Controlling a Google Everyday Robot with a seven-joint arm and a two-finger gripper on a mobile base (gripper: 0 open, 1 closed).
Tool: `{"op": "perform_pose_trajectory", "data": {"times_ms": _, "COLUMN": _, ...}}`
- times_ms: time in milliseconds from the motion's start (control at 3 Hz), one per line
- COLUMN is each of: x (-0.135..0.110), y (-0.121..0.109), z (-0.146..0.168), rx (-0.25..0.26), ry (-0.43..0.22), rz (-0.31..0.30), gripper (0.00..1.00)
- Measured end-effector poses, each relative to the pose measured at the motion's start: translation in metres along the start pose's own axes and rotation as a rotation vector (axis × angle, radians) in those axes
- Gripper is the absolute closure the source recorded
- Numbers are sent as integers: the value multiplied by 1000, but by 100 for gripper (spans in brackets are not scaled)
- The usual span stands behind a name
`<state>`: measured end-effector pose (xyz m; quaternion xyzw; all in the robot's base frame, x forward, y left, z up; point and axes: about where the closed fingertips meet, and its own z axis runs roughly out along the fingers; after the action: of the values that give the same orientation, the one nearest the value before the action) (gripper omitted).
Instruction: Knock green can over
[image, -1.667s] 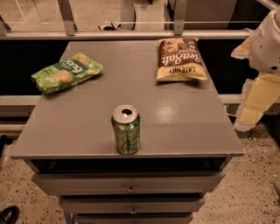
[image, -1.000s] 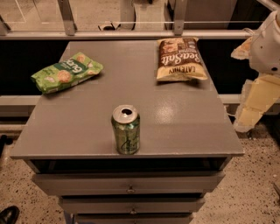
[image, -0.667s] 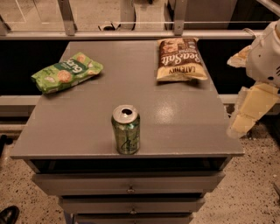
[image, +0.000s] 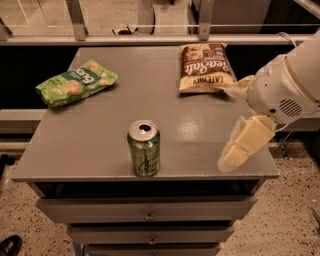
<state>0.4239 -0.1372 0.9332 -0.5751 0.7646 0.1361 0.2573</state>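
The green can (image: 144, 148) stands upright near the front edge of the grey table (image: 90, 145), silver top with its opening facing up and pale script on its side. My gripper (image: 239, 146) hangs on the white arm (image: 287, 85) over the table's front right corner, pointing down and to the left. It is to the right of the can, well apart from it, at about the can's height. Nothing shows in the gripper.
A flat green snack bag (image: 76, 82) lies at the table's left back. A brown chip bag (image: 205, 67) lies at the right back, close to the arm. Drawers (image: 148, 216) run below the table front. A metal rail (image: 150, 39) runs behind the table.
The arm and gripper have moved left from beside the table to over its front right corner, closer to the can. The can and both bags have not moved.
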Motion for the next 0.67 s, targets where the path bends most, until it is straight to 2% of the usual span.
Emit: {"op": "perform_pose_trajectory", "data": {"times_ms": 667, "x": -42, "y": 38, "z": 69, "rx": -86, "ry": -244, "rz": 21, "gripper": 0}}
